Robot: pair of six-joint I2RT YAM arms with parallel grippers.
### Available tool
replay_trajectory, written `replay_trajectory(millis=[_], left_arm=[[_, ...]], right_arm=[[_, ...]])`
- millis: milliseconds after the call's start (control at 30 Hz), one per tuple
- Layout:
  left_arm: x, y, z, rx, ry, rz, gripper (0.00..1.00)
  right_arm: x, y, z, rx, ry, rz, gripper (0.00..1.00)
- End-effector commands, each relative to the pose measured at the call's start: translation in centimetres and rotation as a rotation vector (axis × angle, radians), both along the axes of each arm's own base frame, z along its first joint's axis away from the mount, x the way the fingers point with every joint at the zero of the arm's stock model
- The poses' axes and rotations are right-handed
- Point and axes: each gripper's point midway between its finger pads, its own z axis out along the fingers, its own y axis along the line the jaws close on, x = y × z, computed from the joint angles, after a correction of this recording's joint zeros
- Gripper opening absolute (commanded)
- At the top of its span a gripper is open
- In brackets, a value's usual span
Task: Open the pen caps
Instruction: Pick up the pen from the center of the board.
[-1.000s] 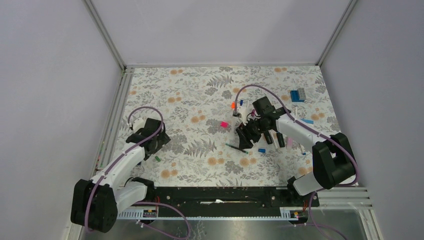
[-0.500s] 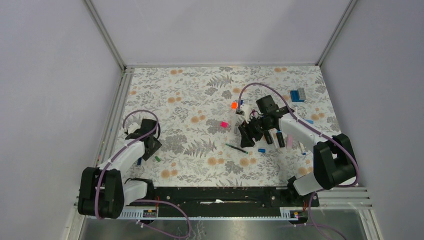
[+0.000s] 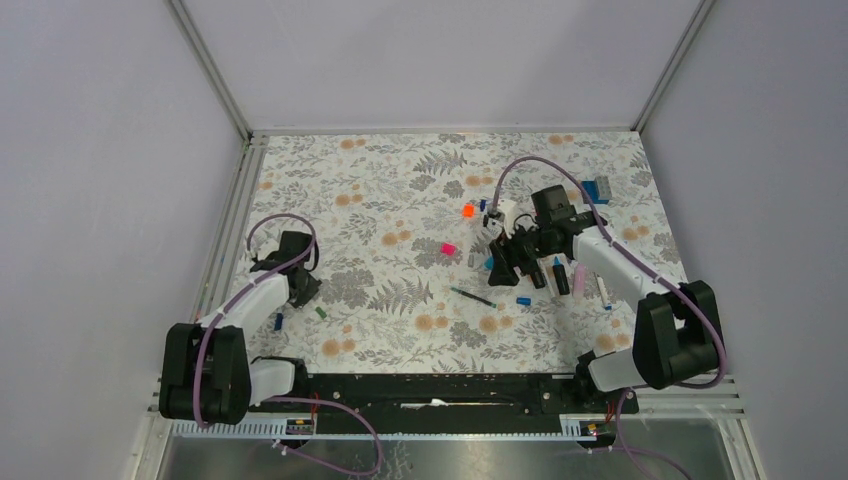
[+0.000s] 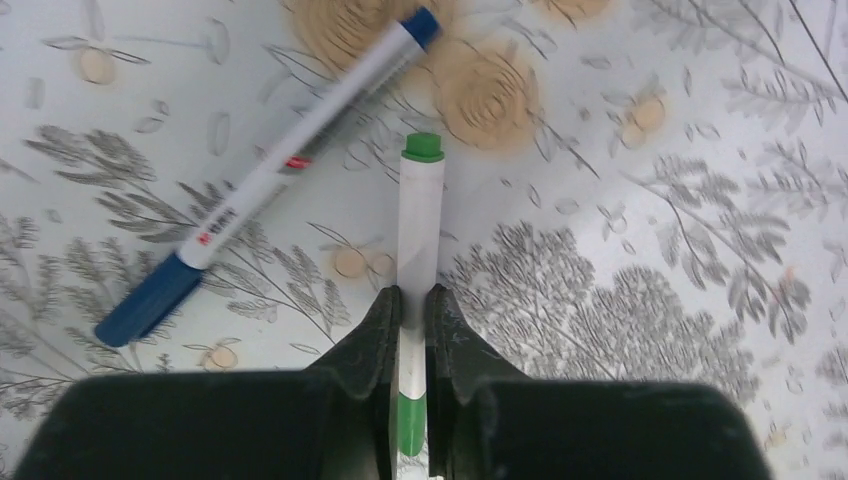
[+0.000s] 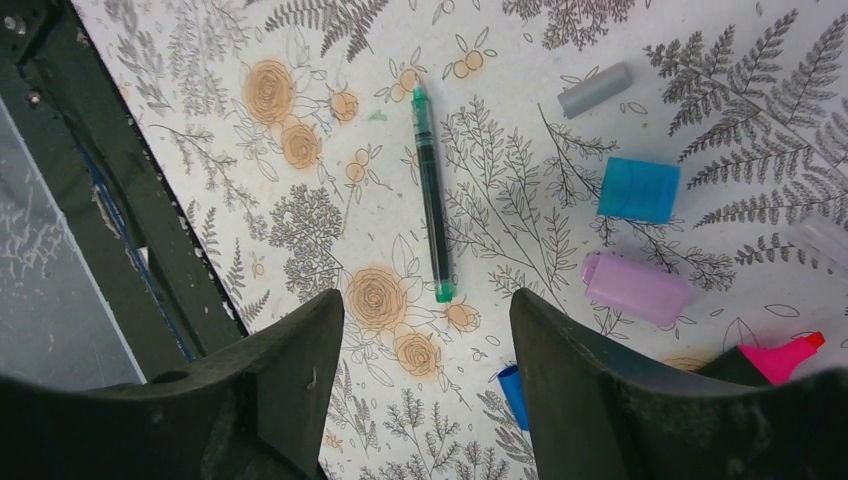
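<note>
Left gripper (image 4: 412,305) is pinching a slim white pen with green ends (image 4: 420,215). Its fingers are pressing tight on the barrel at the bottom centre of the left wrist view, and the pen is pointing straight up the frame over the floral-print tablecloth (image 4: 650,150). Just left of it, a white pen with a dark blue cap (image 4: 290,165) is lying diagonally, with the cap on at the lower-left end.

Right gripper (image 5: 425,310) is hanging with its fingers spread wide, gripping nothing, above a thin green pen (image 5: 432,190) mid-frame in the right wrist view. Loose caps are lying on the right: a grey cylindrical cap (image 5: 595,90) at the top, a stubby blue cap (image 5: 638,188) below it, then a lilac cap (image 5: 635,288). In the top view, a pink cap (image 3: 448,247) and an orange cap (image 3: 467,211) are sitting near the centre.
</note>
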Motion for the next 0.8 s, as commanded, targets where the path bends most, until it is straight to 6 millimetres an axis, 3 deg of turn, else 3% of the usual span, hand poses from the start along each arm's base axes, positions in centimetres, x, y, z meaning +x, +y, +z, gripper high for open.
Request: replay_trajectory(millis=[0,200,233,333,433,467,500,633,767], left_arm=[[1.3,-3.5,1.7,-0.162,-0.079,-0.161,0.0],[4.5,-10.4,8.7,-0.428,-0.462,-0.501,0.0],[5.2,-11.7,11.0,-0.472,-0.579,-0.571,0.0],[5.0,-15.6,15.8,-0.627,-0.809,-0.768,0.05],[3.9,-19.6,20.1,-0.691,-0.978,-0.977,0.01],[3.6,-20.7,21.0,-0.693,-1.016,-1.022,0.0],[3.5,-21.6,22.0,-0.696,-1.055,-1.057,0.0],[3.4,-25.3,24.2,-0.723,-1.11,-1.164,0.0],[1.9,-29.7,25.2,-0.734,-1.129,-1.321,0.0]], right_arm=[[-0.5,-0.1,2.6,0.099,-0.07,0.042,0.69],[-1.3,0.2,5.7,0.237,-0.185,0.113,0.73],[-1.5,0.4,6.1,0.252,-0.212,0.129,0.76],[-1.7,0.8,7.7,0.294,-0.263,0.164,0.81],[-2.8,1.4,9.8,0.355,-0.242,0.222,0.88],[-2.9,1.6,10.6,0.373,-0.23,0.23,0.97],[-2.9,1.8,11.3,0.392,-0.222,0.234,0.99],[-3.0,2.6,13.5,0.469,-0.202,0.241,0.99],[-2.6,2.8,14.3,0.495,-0.197,0.22,0.99]])
